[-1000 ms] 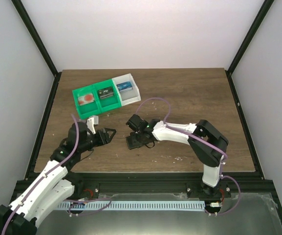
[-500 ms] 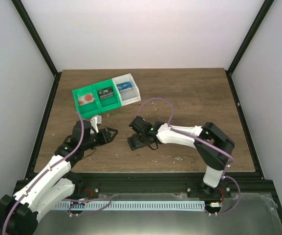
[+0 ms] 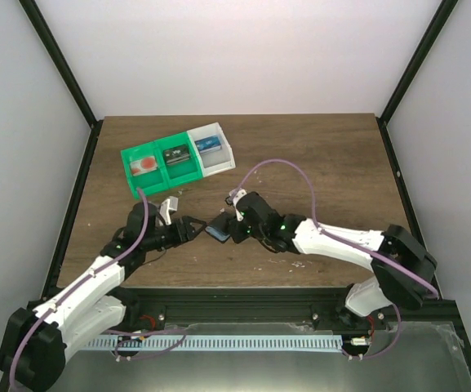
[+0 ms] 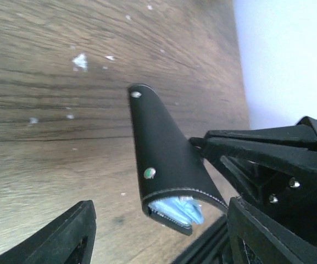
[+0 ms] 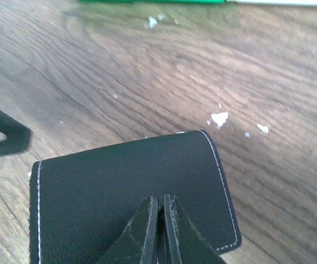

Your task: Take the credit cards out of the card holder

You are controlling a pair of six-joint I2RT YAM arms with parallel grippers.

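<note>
Card holder is clamped in the right fingers, held clear of the surface, its pocket mouth facing the spread, empty left fingers. They should, I reckon, enter that mouth squarely and pull straight.

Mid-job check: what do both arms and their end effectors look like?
Left arm and right arm alike: white links, black joints, a purple cable looping along each. Left end effector and right end effector are black, with tapering triangular fingers. A green light glows on the right wrist.
</note>
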